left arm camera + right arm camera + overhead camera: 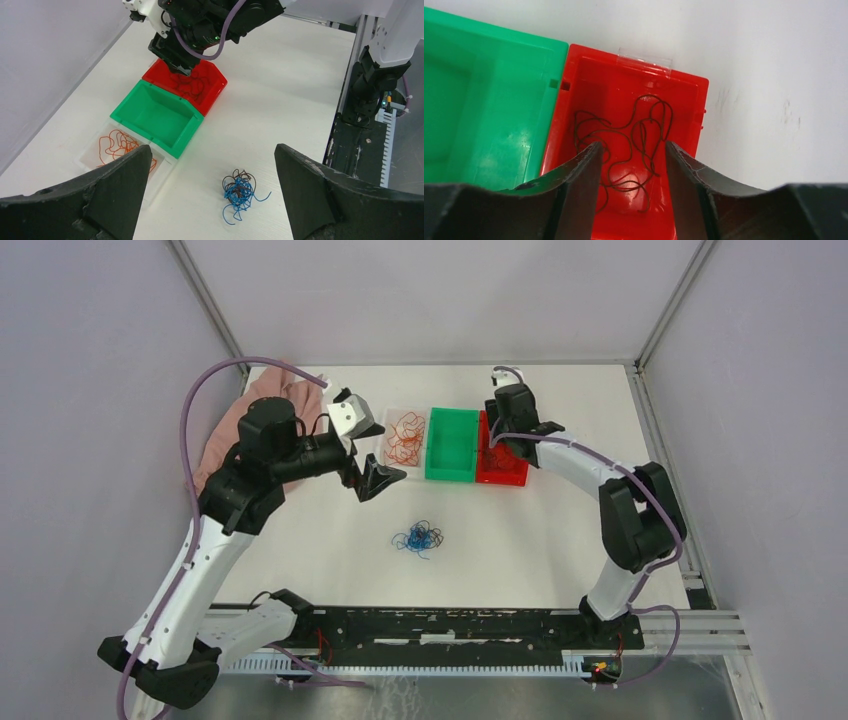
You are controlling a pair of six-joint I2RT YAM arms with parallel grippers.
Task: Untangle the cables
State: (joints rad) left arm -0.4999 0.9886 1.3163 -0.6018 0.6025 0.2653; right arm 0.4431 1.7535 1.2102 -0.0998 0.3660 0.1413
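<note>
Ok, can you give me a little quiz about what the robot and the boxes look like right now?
1. True or false: the left gripper is wide open with nothing in it.
2. Which box does the right gripper hang above? A the clear tray, B the green bin, C the red bin.
3. What colours are the cables in the loose tangle?

Key: 1 true. 2 C. 3 blue and dark brown.
</note>
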